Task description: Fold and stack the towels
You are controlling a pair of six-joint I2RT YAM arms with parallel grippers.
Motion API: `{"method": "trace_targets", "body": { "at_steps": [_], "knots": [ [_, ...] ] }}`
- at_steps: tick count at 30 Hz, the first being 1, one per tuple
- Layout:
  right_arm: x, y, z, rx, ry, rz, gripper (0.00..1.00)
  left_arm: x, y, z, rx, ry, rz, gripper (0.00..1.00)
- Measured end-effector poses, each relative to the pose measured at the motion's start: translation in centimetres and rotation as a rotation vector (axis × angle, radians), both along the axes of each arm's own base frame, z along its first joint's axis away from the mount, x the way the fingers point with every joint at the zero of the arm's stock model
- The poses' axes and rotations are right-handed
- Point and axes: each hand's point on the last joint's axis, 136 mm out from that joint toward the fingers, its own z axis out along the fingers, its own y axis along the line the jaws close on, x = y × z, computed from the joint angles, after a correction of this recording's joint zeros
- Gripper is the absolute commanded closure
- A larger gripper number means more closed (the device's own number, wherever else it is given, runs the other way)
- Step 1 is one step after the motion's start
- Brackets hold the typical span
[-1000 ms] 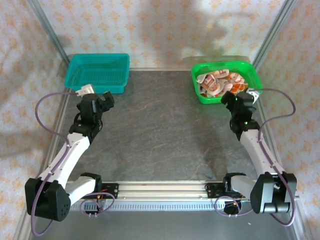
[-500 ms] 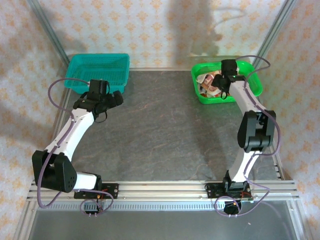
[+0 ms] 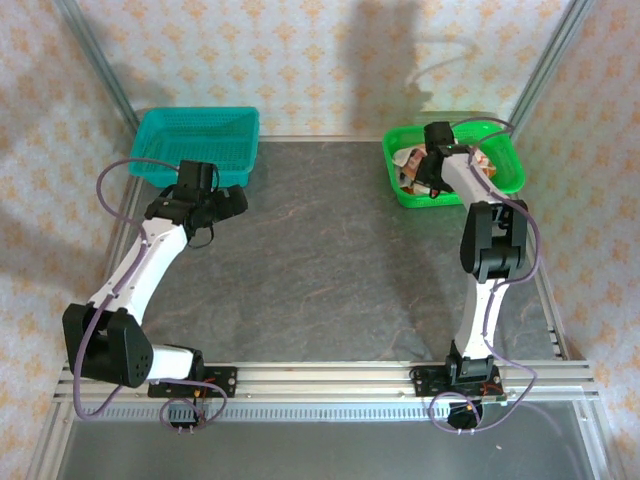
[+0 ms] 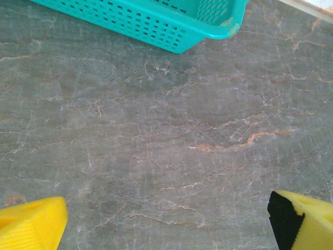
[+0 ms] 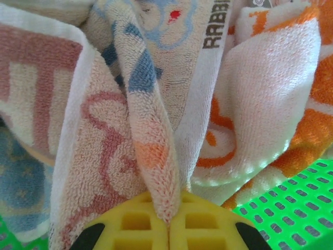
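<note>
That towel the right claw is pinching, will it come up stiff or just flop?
Probably floppy: the towel bends into soft folds where the right gripper pinches it. Likely light, being thin terry cloth. Its fuzzy pile should resist slipping, but it lies tangled with other towels in the green basket, so it may drag one along.

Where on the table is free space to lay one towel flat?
The grey tabletop is bare from the teal basket to the front rail. The green basket is crowded: towels and the right end effector.
</note>
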Motion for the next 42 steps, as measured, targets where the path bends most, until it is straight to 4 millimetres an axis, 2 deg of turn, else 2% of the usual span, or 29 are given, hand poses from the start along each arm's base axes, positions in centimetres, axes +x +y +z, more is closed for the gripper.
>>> {"method": "trace_targets", "body": {
  "at_steps": [2,5,8,13,17,21,26,31,34,37,40,42],
  "knots": [
    [0.0,0.2,0.9,-0.016,-0.016,0.000,1.00,0.0,-0.1,-0.1,-0.003,0.003,-0.002,0.00],
    [-0.3,0.4,3.9,-0.035,-0.074,0.001,1.00,0.1,-0.2,0.2,-0.009,0.000,-0.007,0.00],
    [-0.6,0.4,9.1,-0.046,-0.178,0.000,1.00,0.3,-0.4,0.7,-0.020,-0.011,-0.014,0.00],
    [-1.7,0.6,19.7,-0.032,-0.402,0.009,1.00,0.5,-0.9,1.1,-0.050,-0.020,-0.020,0.00],
    [-3.2,1.4,25.9,-0.024,-0.533,0.033,1.00,0.4,-1.1,1.2,-0.064,-0.021,-0.020,0.00],
    [-4.7,3.7,30.9,-0.009,-0.639,0.094,1.00,0.3,-1.3,1.7,-0.075,-0.034,-0.027,0.00],
    [-6.7,8.3,36.6,0.031,-0.761,0.203,1.00,0.1,-1.3,2.6,-0.080,-0.057,-0.029,0.00],
    [-9.8,13.2,42.7,0.126,-0.896,0.328,1.00,-0.4,-1.2,3.5,-0.081,-0.078,-0.030,0.00],
    [-11.8,16.4,45.6,0.194,-0.963,0.410,1.00,-0.8,-1.0,4.1,-0.076,-0.090,-0.025,0.00],
    [-13.4,20.2,46.8,0.255,-0.987,0.506,1.00,-1.1,-0.7,4.7,-0.066,-0.107,-0.016,0.00],
    [-14.0,23.6,46.1,0.295,-0.963,0.590,1.00,-1.3,-0.6,5.3,-0.062,-0.124,-0.013,0.00],
    [-13.5,25.0,44.7,0.302,-0.926,0.614,1.00,-1.5,-0.6,5.5,-0.062,-0.129,-0.013,0.00]
  ]
}}
